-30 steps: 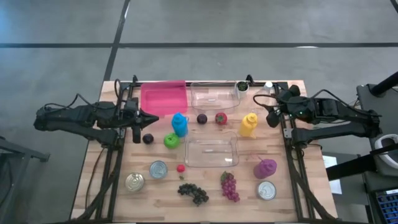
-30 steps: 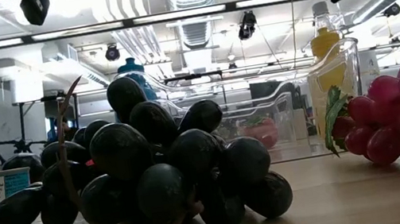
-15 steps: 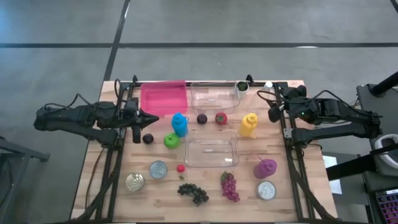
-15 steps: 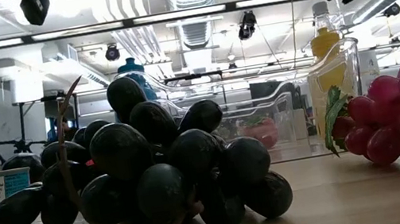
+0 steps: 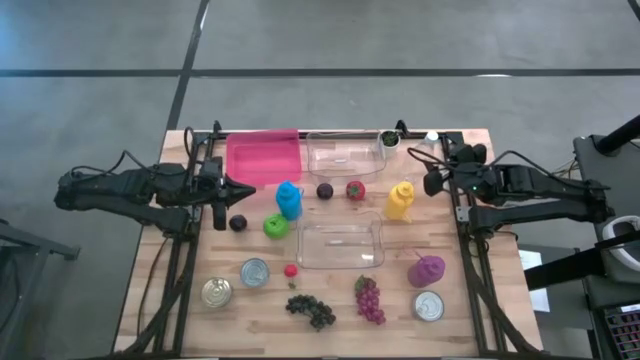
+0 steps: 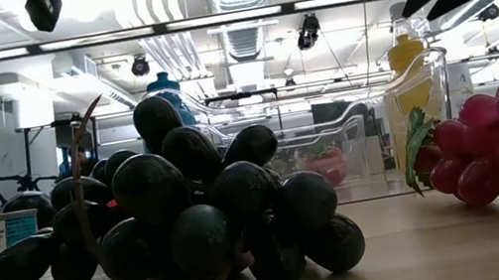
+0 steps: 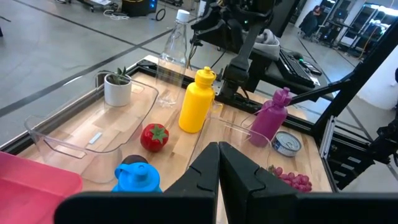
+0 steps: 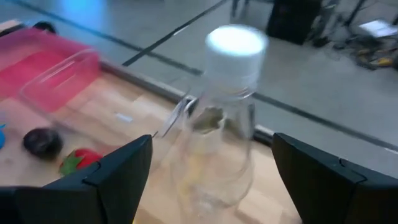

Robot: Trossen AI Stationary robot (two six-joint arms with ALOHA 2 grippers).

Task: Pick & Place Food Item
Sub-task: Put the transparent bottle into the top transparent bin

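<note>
High view first: pale wooden table (image 5: pixel 260 335), laid out with trays, cans, fruit and bottles. At its left side, left gripper (image 5: pixel 248 187), fingers pressed together on nothing, parked well apart from the action. At its right side, right gripper (image 5: pixel 437 170), spread wide and empty, aimed toward the far right corner. Standing in that corner, upright beside the small potted plant (image 5: pixel 388 139), tall clear plastic bottle (image 8: pixel 221 124) with a round white cap (image 8: pixel 236 46): probably the item to pick, though "food item" leaves that open. Right wrist view settles the key relation: looks straight down the gap between the two dark fingers (image 8: pixel 106 180) onto the bottle, long axis vertical, dead ahead, not yet between them. Calls for a level advance, then a squeeze across the body below the cap. Clearly the right arm's job, being far nearer.
</note>
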